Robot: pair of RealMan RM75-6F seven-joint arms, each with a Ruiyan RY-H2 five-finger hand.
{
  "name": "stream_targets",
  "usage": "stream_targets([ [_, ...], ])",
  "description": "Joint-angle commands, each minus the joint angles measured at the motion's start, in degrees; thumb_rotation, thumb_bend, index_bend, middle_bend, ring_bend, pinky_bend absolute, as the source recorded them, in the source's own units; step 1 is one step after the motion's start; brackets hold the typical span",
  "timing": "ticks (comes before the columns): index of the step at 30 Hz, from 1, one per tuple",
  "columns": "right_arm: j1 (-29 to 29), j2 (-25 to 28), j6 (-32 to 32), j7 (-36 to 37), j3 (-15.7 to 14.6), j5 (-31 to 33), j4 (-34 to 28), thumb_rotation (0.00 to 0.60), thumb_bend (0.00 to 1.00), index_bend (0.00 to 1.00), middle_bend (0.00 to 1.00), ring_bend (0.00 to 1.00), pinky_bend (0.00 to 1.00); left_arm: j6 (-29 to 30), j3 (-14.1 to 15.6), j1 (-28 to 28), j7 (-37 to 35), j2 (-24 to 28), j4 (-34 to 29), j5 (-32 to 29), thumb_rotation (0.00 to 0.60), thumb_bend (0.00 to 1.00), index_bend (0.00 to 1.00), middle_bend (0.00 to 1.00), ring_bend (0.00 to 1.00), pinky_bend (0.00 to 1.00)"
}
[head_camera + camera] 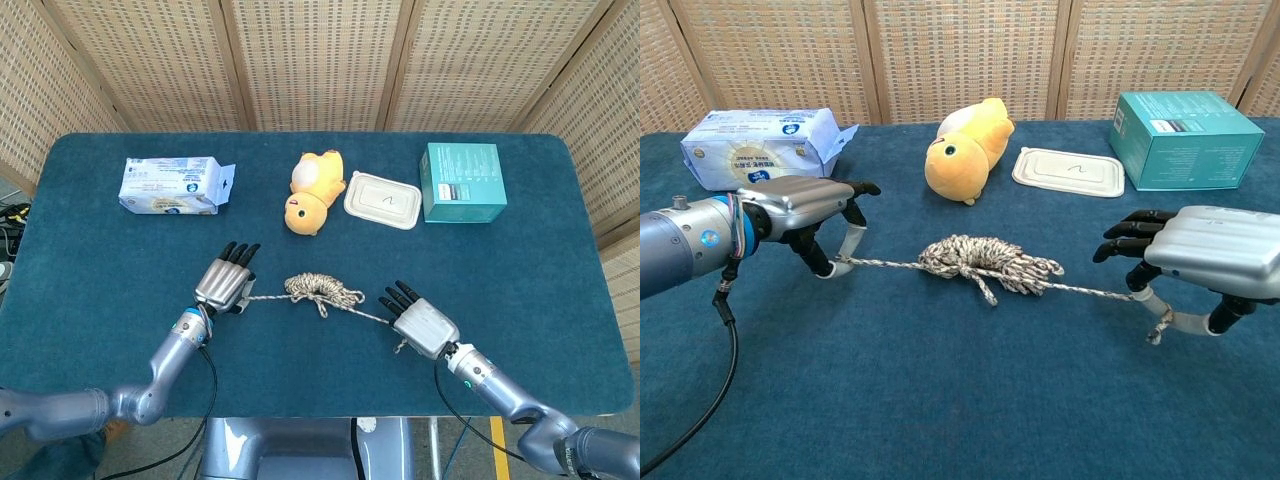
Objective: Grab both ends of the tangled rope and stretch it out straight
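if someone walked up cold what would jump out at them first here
The rope in the middle of the blue table: a tangled bundle with a strand running out each side, one end pinched by the left robot hand, the other by the right robot hand. Behind it, the yellow plush duck lies at the centre back, between a white tissue pack on the left and a teal box on the right.

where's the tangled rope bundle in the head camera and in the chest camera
Head view: the rope bundle lies just below picture centre, between the left hand and the right hand.
Chest view: the rope bundle sits at mid-picture, strands running out to the left hand and the right hand.
Shared landmark: the yellow plush toy lies just behind it in both.
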Motion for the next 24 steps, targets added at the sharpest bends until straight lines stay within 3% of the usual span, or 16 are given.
stream_targets([
  [1, 0.00, -0.12, -0.04, -0.39, 0.15, 0.20, -0.05, 0.600, 0.42, 0.69, 0.11, 0.00, 0.00, -0.09, 0.25, 0.53, -0.79, 0.55, 0.34, 0.42, 0.600, 0.40, 0.67, 0.00, 0.00, 0.00],
  [15, -0.55, 1.21, 0.76, -2.26, 1.14, 1.74, 1.19, 0.600, 0.41, 0.69, 0.11, 0.00, 0.00, -0.30, 0.06, 1.62, -2.57, 2.15, 2.25, 0.98, 0.600, 0.40, 0.67, 0.00, 0.00, 0.00],
  [24, -2.73, 6.16, 2.19, -1.73, 2.38, 5.70, 3.61, 0.600, 0.41, 0.69, 0.11, 0.00, 0.00, -0.81, 0.55, 4.25, -6.90, 6.34, 6.03, 2.08, 0.600, 0.40, 0.67, 0.00, 0.00, 0.00],
])
